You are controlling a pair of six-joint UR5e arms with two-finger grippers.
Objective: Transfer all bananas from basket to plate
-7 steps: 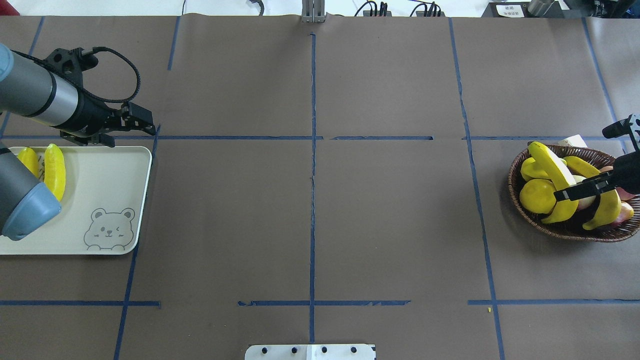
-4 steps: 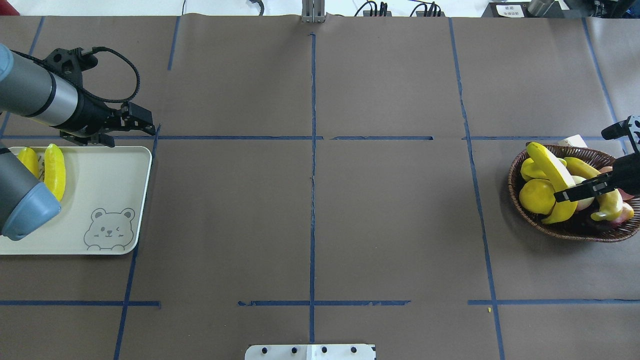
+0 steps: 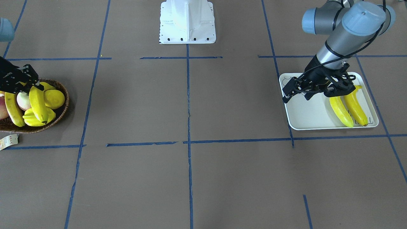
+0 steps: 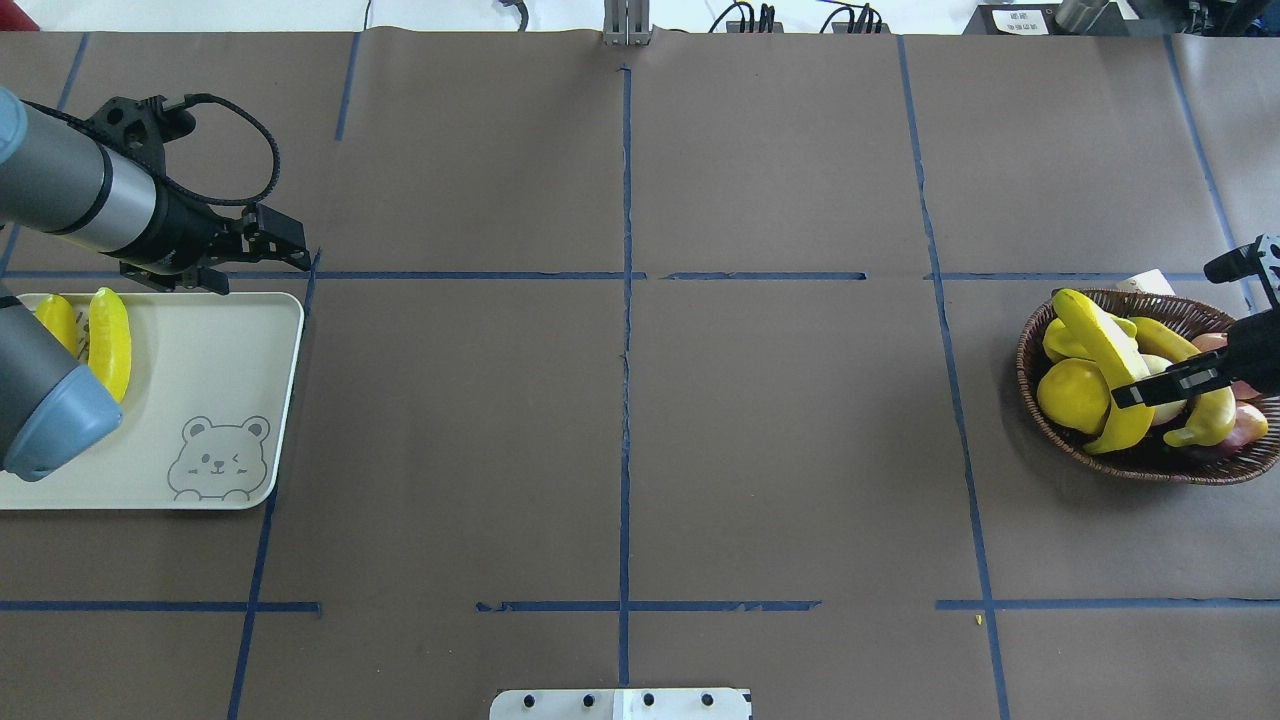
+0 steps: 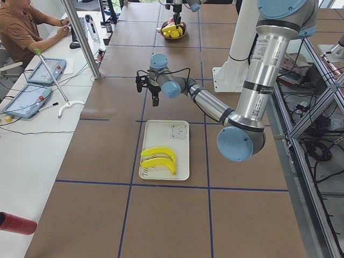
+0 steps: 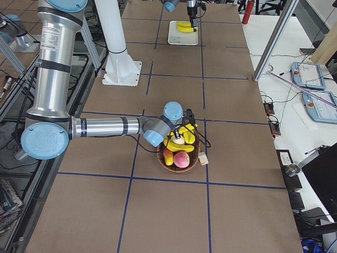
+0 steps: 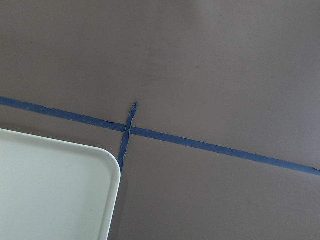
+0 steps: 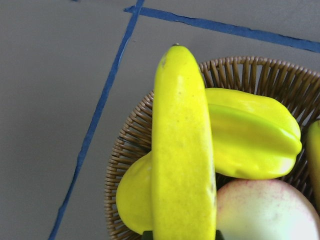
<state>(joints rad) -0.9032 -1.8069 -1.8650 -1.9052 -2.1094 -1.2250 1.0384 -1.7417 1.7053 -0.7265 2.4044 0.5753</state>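
Lab — taped table (image 4: 780,450) (teach pendants (image 5: 47,71))

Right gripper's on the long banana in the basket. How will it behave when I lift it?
Probably stiff: the banana juts out from the right gripper without sagging. Its glossy, smooth skin may be slippery, so it might pivot in an off-centre grip. It rests across the starfruit, which may shift in the basket.
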